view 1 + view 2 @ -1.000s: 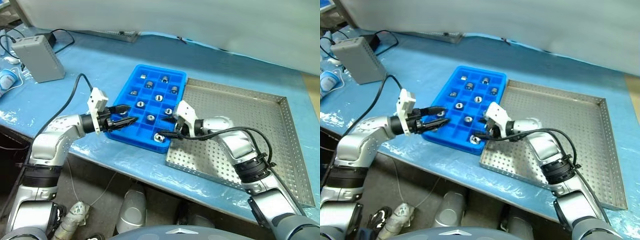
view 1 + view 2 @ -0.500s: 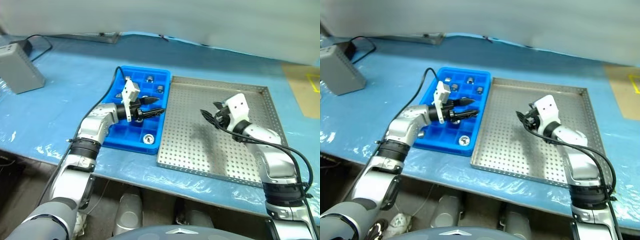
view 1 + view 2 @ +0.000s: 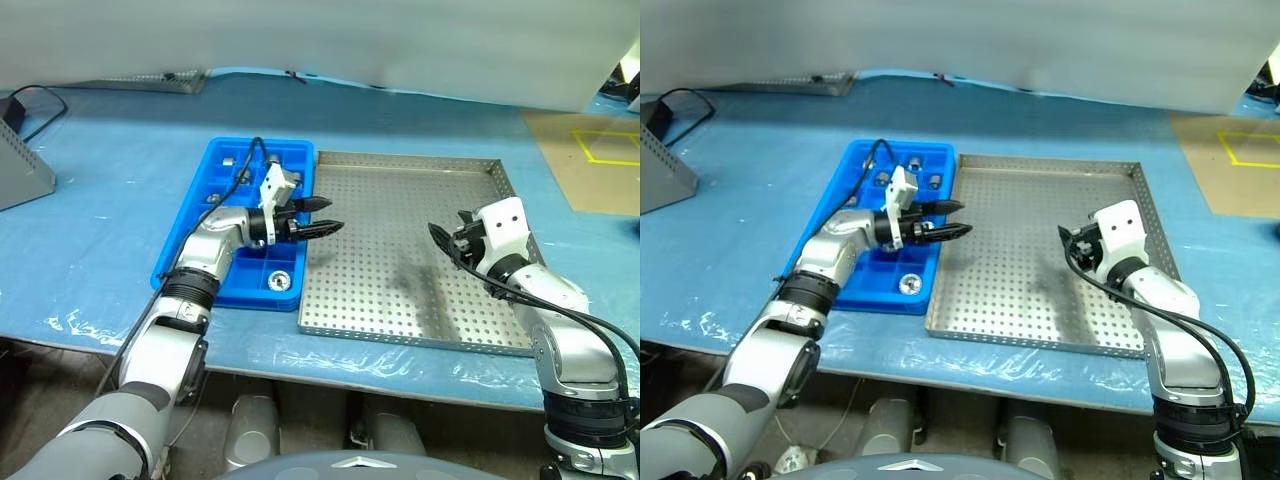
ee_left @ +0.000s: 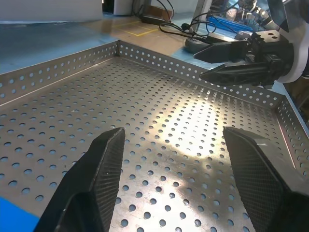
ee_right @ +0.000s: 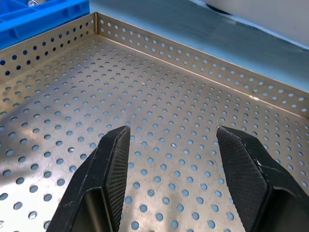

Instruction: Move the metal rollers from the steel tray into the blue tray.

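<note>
A table covered with light blue plastic sheeting [image 3: 100, 220] is seen across the frame; on it lie a bright blue compartmented plastic tray [image 3: 190, 245] at centre left, touching a shiny perforated steel tray [image 3: 400, 290] at centre, and a grey box [image 3: 15, 175] at the left edge

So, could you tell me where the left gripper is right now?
In the left eye view, the left gripper hangs open over the seam between the blue tray and the steel tray, pointing toward the right gripper.
</note>
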Action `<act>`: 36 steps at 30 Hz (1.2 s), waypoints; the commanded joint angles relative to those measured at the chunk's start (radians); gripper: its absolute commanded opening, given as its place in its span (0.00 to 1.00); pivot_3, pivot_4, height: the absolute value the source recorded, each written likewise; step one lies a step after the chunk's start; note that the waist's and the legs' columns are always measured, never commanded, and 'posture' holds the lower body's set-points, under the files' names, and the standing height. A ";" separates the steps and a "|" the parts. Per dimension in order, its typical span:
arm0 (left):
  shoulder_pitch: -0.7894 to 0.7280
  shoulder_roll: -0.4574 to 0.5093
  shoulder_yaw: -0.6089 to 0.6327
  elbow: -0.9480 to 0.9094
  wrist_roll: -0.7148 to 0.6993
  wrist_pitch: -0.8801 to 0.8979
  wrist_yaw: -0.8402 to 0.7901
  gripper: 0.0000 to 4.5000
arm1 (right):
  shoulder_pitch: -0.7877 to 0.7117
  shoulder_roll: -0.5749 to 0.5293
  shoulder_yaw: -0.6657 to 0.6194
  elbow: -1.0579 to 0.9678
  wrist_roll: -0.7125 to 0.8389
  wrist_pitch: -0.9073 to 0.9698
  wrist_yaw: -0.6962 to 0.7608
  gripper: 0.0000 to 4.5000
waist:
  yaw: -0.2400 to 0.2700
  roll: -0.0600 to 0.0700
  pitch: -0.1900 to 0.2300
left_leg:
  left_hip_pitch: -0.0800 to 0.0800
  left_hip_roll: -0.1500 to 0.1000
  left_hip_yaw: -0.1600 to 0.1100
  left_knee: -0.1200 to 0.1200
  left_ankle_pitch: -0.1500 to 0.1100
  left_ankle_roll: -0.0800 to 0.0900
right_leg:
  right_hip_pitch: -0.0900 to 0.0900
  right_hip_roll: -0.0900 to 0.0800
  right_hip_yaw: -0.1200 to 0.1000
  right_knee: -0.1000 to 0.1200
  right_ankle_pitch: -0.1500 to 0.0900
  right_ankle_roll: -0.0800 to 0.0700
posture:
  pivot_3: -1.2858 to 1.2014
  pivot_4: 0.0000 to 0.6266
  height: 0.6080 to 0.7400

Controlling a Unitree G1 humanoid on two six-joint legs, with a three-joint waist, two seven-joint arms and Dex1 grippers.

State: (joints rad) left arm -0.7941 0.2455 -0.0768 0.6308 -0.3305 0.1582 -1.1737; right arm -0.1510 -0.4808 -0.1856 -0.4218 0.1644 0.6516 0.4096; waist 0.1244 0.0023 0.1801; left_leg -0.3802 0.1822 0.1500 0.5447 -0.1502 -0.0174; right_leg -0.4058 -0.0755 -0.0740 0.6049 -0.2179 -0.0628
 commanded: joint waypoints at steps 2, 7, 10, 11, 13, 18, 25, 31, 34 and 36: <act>0.025 0.025 0.026 -0.058 -0.003 -0.004 0.007 0.77 | -0.043 0.000 0.007 -0.002 0.013 -0.011 -0.003 0.65 | 0.000 0.000 0.000 | 0.000 0.000 0.000 0.000 0.000 0.000 | 0.000 0.000 0.000 0.000 0.000 -0.001 | 0.54 0.24 1.00; 0.047 0.026 0.052 -0.111 -0.016 0.000 0.061 0.77 | -0.082 0.003 0.036 0.053 0.007 -0.032 0.006 0.65 | 0.008 0.000 0.000 | -0.001 0.000 0.000 0.000 -0.001 0.002 | 0.000 -0.001 -0.001 0.000 0.001 -0.002 | 0.57 0.24 1.00; 0.071 0.024 0.067 -0.154 -0.023 0.012 0.092 0.77 | -0.137 -0.007 0.046 0.095 0.012 -0.043 0.020 0.65 | 0.009 0.000 0.000 | -0.001 0.000 0.000 0.000 -0.001 0.002 | 0.000 -0.001 -0.001 0.000 0.001 -0.002 | 0.59 0.24 1.00; 0.081 0.025 0.069 -0.171 -0.026 0.018 0.098 0.77 | -0.151 -0.010 0.049 0.112 0.010 -0.048 0.024 0.65 | 0.009 0.000 0.000 | -0.001 0.000 0.000 0.000 -0.001 0.002 | 0.000 -0.001 -0.002 0.001 0.001 -0.002 | 0.59 0.24 1.00; 0.100 0.032 0.073 -0.202 -0.029 0.030 0.107 0.77 | -0.170 -0.013 0.058 0.138 0.005 -0.059 0.033 0.65 | 0.012 0.000 0.000 | -0.001 0.000 0.000 0.000 -0.001 0.002 | 0.000 -0.001 -0.002 0.001 0.001 -0.002 | 0.59 0.24 1.00; 0.111 0.048 0.076 -0.223 -0.030 0.040 0.125 0.77 | -0.192 -0.009 0.078 0.175 0.002 -0.082 0.047 0.65 | 0.028 0.000 0.000 | -0.002 0.001 0.000 0.000 -0.001 0.002 | -0.001 -0.001 -0.002 0.001 0.001 -0.003 | 0.60 0.24 1.00; 0.138 0.047 0.087 -0.286 -0.042 0.048 0.169 0.77 | -0.210 0.003 0.103 0.211 0.015 -0.097 0.062 0.65 | 0.041 0.000 0.000 | -0.002 0.001 0.000 0.000 -0.001 0.002 | -0.001 -0.001 -0.002 0.001 0.001 -0.003 | 0.64 0.24 1.00; 0.169 0.056 0.106 -0.340 -0.054 0.072 0.214 0.77 | -0.257 -0.007 0.110 0.257 0.016 -0.111 0.092 0.65 | 0.059 0.001 0.000 | -0.002 0.001 -0.001 0.000 -0.001 0.002 | -0.001 -0.001 -0.002 0.001 0.001 -0.003 | 0.66 0.24 1.00; 0.187 0.063 0.105 -0.371 -0.061 0.087 0.219 0.77 | -0.268 -0.004 0.113 0.286 0.008 -0.128 0.096 0.65 | 0.072 0.001 0.000 | -0.002 0.001 -0.001 0.000 -0.001 0.002 | -0.001 -0.001 -0.002 0.001 0.001 -0.003 | 0.66 0.24 1.00; 0.193 0.067 0.105 -0.380 -0.062 0.093 0.224 0.77 | -0.268 0.001 0.119 0.293 0.004 -0.138 0.096 0.65 | 0.082 0.001 0.000 | -0.002 0.001 -0.001 0.000 -0.001 0.002 | -0.001 -0.001 -0.002 0.001 0.001 -0.003 | 0.66 0.24 1.00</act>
State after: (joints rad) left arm -0.6010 0.3019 0.0103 0.2982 -0.3741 0.2494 -0.9527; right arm -0.4092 -0.4787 -0.0651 -0.1162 0.1656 0.5405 0.5047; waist 0.2062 0.0029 0.1802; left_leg -0.3824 0.1833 0.1493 0.5450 -0.1516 -0.0153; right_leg -0.4071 -0.0768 -0.0763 0.6059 -0.2174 -0.0659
